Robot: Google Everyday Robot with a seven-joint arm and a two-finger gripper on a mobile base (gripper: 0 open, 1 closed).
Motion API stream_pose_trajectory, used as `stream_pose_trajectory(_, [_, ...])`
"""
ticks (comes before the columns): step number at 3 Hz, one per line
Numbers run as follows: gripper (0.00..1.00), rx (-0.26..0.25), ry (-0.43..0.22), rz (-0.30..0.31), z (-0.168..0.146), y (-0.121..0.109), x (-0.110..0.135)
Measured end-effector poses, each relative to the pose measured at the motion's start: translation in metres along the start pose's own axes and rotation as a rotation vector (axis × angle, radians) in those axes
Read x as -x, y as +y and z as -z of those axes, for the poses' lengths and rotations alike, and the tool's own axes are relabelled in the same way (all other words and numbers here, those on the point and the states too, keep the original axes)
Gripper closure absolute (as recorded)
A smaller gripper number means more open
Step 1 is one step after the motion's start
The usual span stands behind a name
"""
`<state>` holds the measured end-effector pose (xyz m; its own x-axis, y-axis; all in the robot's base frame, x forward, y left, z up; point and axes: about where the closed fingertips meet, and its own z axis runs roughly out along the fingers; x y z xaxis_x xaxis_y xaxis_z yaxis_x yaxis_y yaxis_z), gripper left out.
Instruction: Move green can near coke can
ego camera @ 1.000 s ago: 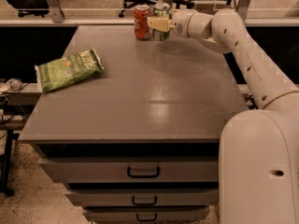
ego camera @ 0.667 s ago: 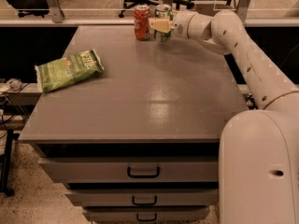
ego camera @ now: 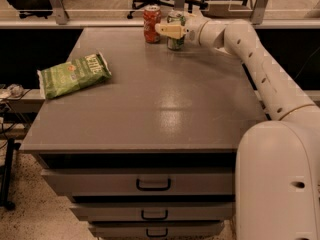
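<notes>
The green can (ego camera: 175, 40) stands upright at the far edge of the grey table (ego camera: 165, 99). It is just right of the red-orange coke can (ego camera: 151, 24), with a small gap between them. My gripper (ego camera: 172, 30) reaches in from the right and is open around the green can. One cream finger (ego camera: 169, 31) crosses the can's front, and its tip points toward the coke can. The other finger is hidden behind the can. The can's base looks level with the table top.
A flat green chip bag (ego camera: 72, 75) lies at the table's left side. My white arm (ego camera: 260, 69) runs along the right edge, with the robot's body (ego camera: 280, 179) at the front right. Drawers (ego camera: 152, 184) sit below the front edge. Office chairs stand beyond the table.
The gripper and the green can stay beside the coke can, but the gripper has opened wide.
</notes>
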<state>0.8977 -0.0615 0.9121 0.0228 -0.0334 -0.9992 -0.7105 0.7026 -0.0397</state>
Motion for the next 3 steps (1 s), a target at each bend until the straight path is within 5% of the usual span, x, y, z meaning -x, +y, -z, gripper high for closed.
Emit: stream_pose_trajectory(3, [0.0, 0.019, -0.043, 0.005, 0.01, 0.003, 0.007])
